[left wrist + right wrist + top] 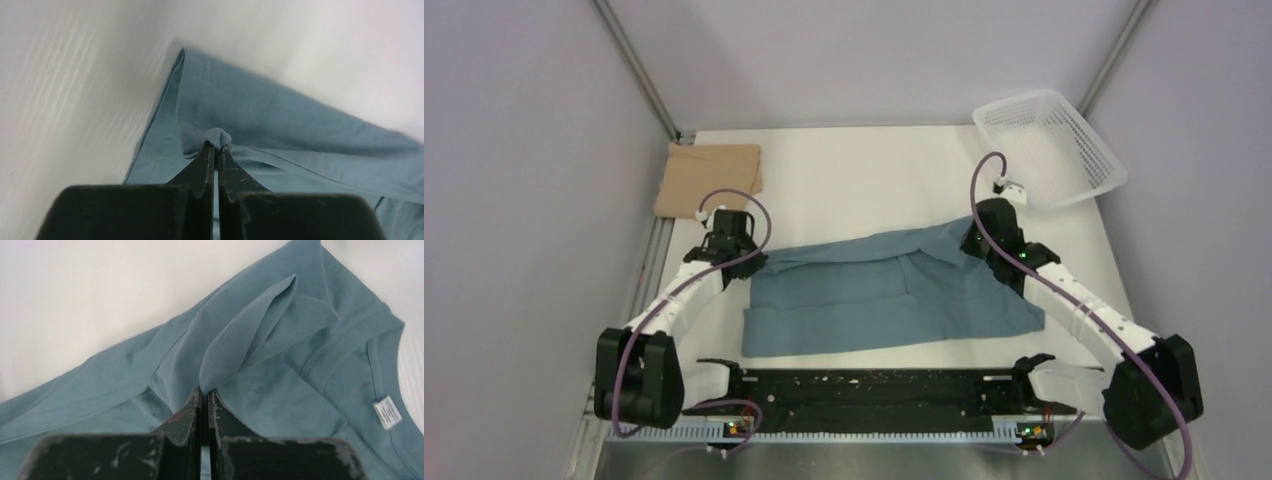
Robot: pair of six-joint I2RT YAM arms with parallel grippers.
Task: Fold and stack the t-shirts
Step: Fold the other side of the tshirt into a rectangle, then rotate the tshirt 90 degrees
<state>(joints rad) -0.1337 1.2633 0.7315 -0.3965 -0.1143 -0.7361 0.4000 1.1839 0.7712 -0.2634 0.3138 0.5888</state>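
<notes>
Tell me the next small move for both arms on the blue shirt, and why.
The left gripper and right gripper are each shut on a pinch of the teal shirt along its far edge; the rest lies flat. So probably open both together and let go of that edge.

Plain dusty teal shirt (864, 300) on the white table (854, 170) — small white label (387, 412) at its neck; beyond it, plain tan shirt (709, 175) and white mesh basket (1049, 145).
</notes>
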